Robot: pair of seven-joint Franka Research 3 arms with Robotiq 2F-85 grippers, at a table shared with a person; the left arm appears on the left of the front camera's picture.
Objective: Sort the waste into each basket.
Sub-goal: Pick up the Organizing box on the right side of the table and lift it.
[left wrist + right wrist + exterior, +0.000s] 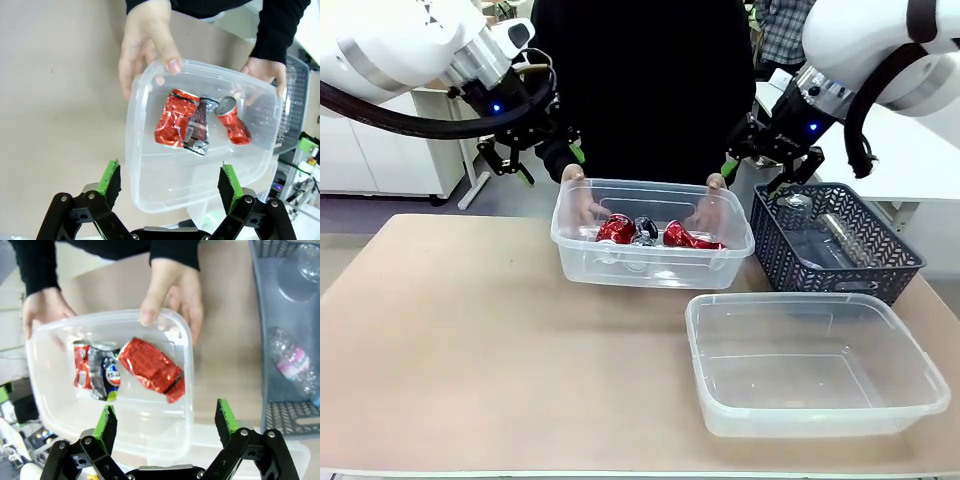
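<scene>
Nearest, empty clear tub [790, 297] on bench [470, 330], front right. Just behind it, second clear tub [650, 272] holding three crushed cans [200, 125], two red, one dark. Gripped at both far corners by person's hands [578, 195], fingers over the rim, close beneath both arms. Beside it to the right, dark lattice basket [800, 262] with clear bottles [292, 362] lying inside. Left jaws and right jaws wide open, holding nothing, hovering above far corners of second clear tub.

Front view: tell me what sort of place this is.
Probably a robotics lab: two white robot arms over a plain table, a person holding a clear tub of crushed cans, white cabinets behind.
</scene>
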